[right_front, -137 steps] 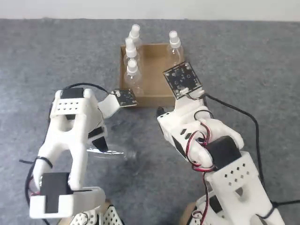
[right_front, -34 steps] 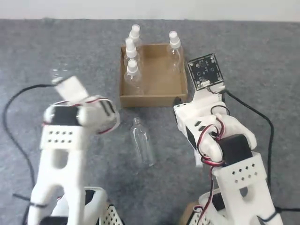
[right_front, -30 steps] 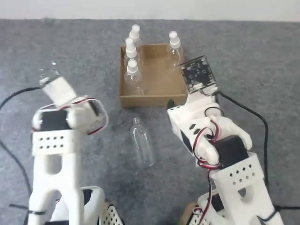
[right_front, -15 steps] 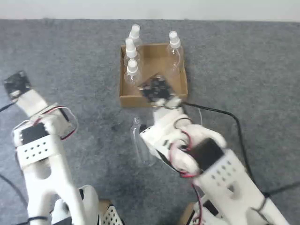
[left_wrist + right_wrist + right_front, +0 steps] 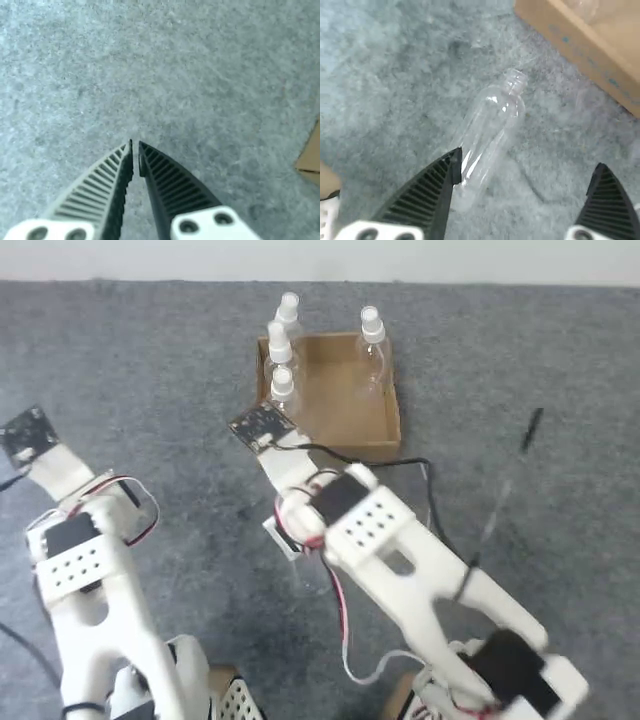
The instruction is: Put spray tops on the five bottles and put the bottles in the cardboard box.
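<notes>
A clear bottle point(image 5: 490, 130) without a spray top lies on its side on the grey carpet, its open neck point(image 5: 516, 80) towards the cardboard box point(image 5: 580, 35). My right gripper point(image 5: 528, 159) hangs open wide above it, one finger point(image 5: 437, 187) over the bottle's base end. In the high view the right arm point(image 5: 360, 525) covers most of that bottle point(image 5: 312, 578), just in front of the cardboard box point(image 5: 385, 445). My left gripper point(image 5: 135, 145) is shut on nothing over bare carpet, far left of the box; its arm point(image 5: 80, 540) stands at the left.
Several bottles with white spray tops point(image 5: 283, 385) point(image 5: 372, 330) stand in or right at the back of the box; which ones are inside I cannot tell. A corner of the box point(image 5: 311, 155) shows in the left wrist view. A black cable point(image 5: 410, 465) trails from the right arm.
The right arm has swung left from beside the box to above the lying bottle. The left arm has drawn back to the far left. The bottle has been turned, its neck now towards the box.
</notes>
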